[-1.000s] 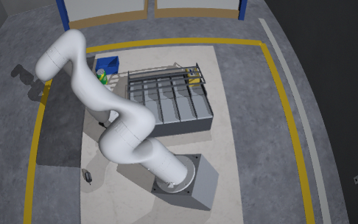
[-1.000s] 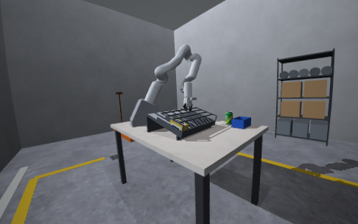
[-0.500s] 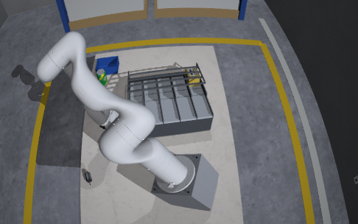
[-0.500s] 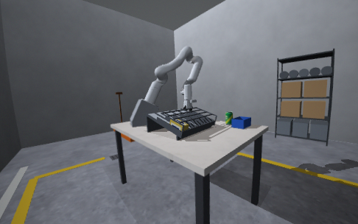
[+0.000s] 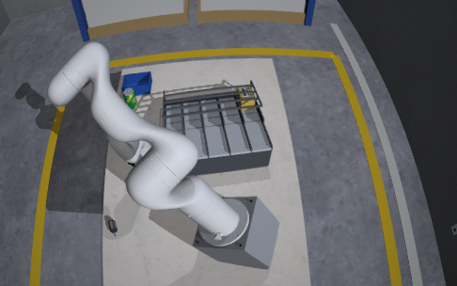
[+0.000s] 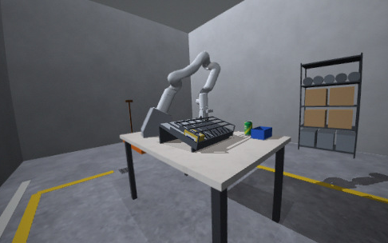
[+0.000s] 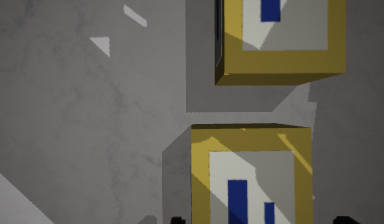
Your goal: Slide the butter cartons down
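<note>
In the wrist view two butter cartons, yellow with a white and blue label, lie flat on the grey table, one above the other. My gripper is open and empty; its dark fingertips show at the bottom edge, on either side of the lower carton. In the overhead view the arm hides the gripper, which hangs to the left of the grey five-lane shelf. A third carton sits at the far end of the rightmost lane, under the rails; it also shows in the side view.
A blue bin and a green can stand at the table's far left, beyond the shelf. A small dark object lies near the table's front left edge. The arm's base stands in front of the shelf.
</note>
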Controlling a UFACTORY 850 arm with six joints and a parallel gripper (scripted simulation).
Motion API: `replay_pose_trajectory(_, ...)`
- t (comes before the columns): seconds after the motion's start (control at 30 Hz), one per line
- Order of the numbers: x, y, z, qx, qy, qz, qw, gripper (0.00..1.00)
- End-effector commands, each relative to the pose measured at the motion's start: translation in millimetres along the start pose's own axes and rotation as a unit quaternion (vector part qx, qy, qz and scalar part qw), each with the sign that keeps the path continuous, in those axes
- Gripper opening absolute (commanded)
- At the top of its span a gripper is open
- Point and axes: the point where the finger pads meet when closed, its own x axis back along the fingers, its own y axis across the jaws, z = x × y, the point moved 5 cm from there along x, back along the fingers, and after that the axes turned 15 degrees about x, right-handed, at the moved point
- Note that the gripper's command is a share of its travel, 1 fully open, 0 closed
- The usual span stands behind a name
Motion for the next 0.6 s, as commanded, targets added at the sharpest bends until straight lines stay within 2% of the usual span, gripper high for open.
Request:
replay_pose_trajectory(0.0,-5.6,-0.6,0.3,0.0,0.003,0.0,1.0,0.9)
replay_pose_trajectory(0.17,-9.0,-0.9,0.3,0.0,0.005,0.0,1.0,0.9)
replay_pose_trajectory(0.2,-38.5,-1.0,0.7,0.001,0.004,0.0,1.0,0.9)
replay_pose_trajectory(0.57,-38.5,-1.0,0.7,0.001,0.004,0.0,1.0,0.9)
